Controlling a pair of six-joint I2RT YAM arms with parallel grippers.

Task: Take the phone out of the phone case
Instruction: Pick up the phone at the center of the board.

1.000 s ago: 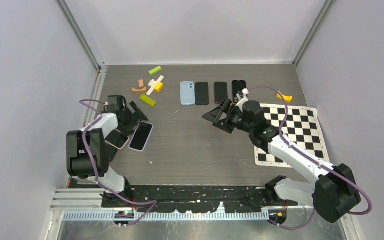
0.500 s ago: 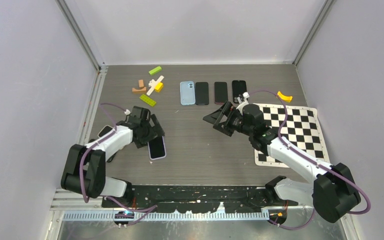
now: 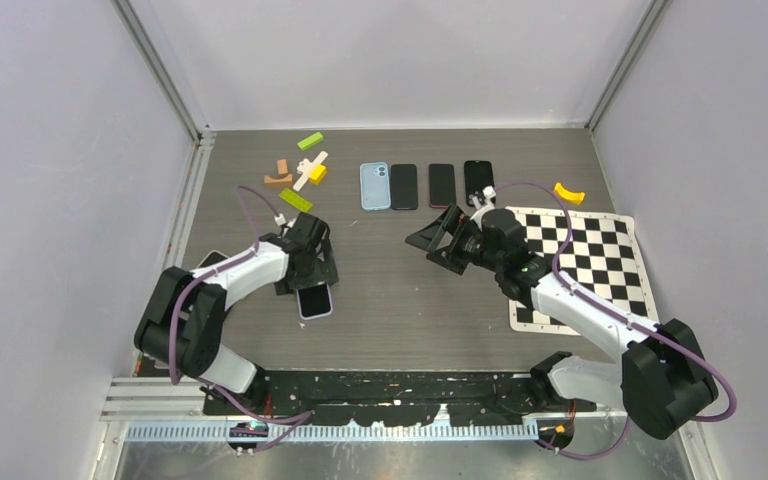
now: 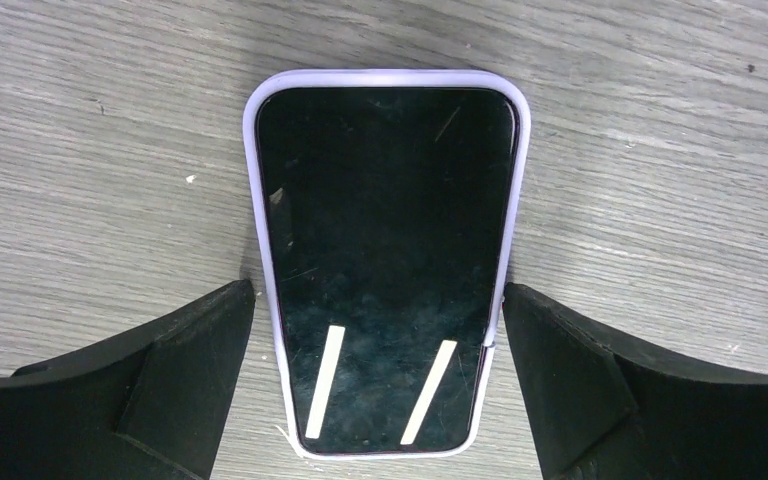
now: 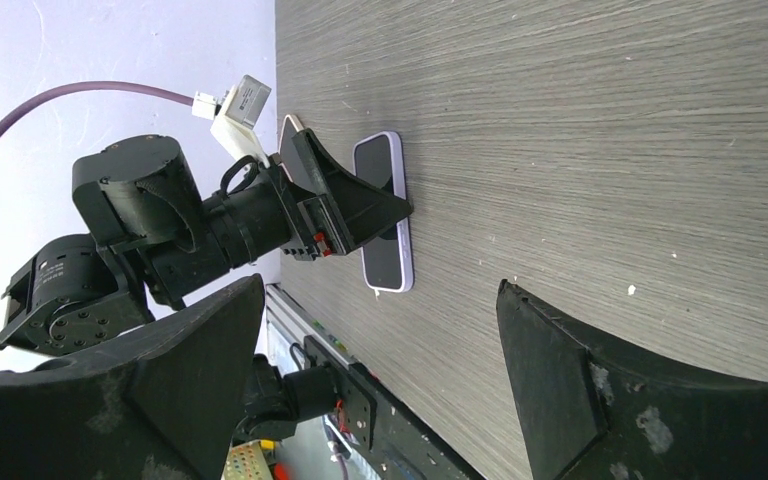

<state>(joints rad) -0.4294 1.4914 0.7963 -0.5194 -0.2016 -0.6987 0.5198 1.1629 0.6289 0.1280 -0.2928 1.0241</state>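
The phone (image 4: 385,230) is fully seated in the lilac phone case (image 4: 251,150), whose rim shows unbroken around the screen. It lies screen-up and flat on the table (image 3: 400,310), left of centre and toward the near edge. Note that one second ago it lay further left, beside a second handset (image 3: 209,262) at the table's left margin. It has since travelled right with the left arm, and over the last half second it has barely shifted. The left gripper (image 4: 378,300) straddles the middle of the case with one fingertip against each long edge. Treat it as open around the case, not gripping it. The right gripper (image 5: 380,390) is released and empty, with its jaws spread wide. It hovers above the table right of centre, well apart from the phone and facing it, in nearly the same pose as a second ago. Read the move as staging, since the cased phone now sits where both arms can probably reach it. Extraction has not begun. Expect the next step to require the left gripper to close on the case. A row of four handsets (image 3: 420,185) lies at the far side and a checkerboard (image 3: 585,250) lies right.
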